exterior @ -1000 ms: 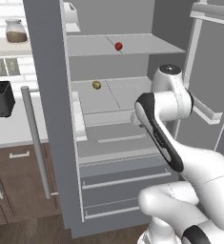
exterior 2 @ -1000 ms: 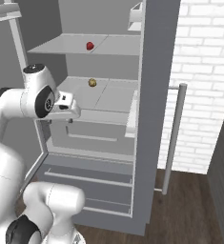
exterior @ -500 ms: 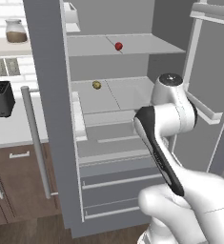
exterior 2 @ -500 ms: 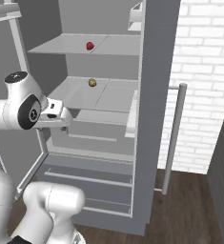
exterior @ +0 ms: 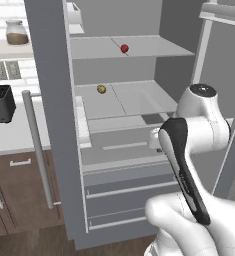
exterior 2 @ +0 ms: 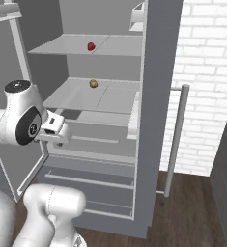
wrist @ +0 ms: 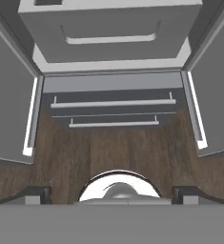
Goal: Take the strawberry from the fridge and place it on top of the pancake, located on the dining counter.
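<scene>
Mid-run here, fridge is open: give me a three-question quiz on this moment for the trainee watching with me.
1. True or false: the strawberry lies on a higher shelf of the fridge than the small yellowish-brown item.
2. Multiple choice: the gripper is A) shut on the strawberry, B) open and holding nothing, C) shut on a drawer handle.
3. Fill in: in the hand view, the camera looks down at the fridge's two lower ______ and the wood floor.

Key:
1. True.
2. B: the finger tips stand far apart at the bottom of the hand view, with nothing between them.
3. Drawers.
</scene>
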Controlling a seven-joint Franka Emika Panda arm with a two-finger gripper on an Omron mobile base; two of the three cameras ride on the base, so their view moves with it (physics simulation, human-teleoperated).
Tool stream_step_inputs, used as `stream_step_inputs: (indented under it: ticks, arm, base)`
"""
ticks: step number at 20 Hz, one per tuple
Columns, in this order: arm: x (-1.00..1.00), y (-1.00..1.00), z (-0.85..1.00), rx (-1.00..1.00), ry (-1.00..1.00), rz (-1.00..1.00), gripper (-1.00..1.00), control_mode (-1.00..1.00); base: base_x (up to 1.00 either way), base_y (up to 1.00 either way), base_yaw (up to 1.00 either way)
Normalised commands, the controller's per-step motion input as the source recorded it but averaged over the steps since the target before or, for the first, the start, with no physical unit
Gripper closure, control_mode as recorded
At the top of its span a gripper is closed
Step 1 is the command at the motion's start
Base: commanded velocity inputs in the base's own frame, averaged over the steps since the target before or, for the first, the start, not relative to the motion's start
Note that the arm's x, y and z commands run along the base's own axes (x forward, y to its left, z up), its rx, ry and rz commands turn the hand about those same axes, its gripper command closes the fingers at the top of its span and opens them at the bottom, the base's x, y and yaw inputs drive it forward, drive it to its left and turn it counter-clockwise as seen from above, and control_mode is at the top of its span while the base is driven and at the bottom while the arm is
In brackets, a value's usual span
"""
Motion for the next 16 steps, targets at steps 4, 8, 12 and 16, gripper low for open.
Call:
stream_step_inputs:
  ticks: [4, 8, 12, 16]
  arm:
    - [-0.63, -0.04, 0.0, 0.01, 0.0, -0.03, -1.0, -1.0]
    - [-0.34, -0.22, 0.0, 0.0, 0.04, -0.07, -1.0, -1.0]
    - [-0.12, -0.15, 0.0, 0.0, 0.01, -0.01, -1.0, -1.0]
    - [0.0, -0.27, -0.05, 0.0, 0.01, 0.0, -1.0, -1.0]
  base:
    - [0.0, 0.0, 0.0]
    - [0.0, 0.0, 0.0]
    - [0.0, 0.0, 0.0]
    - [0.0, 0.0, 0.0]
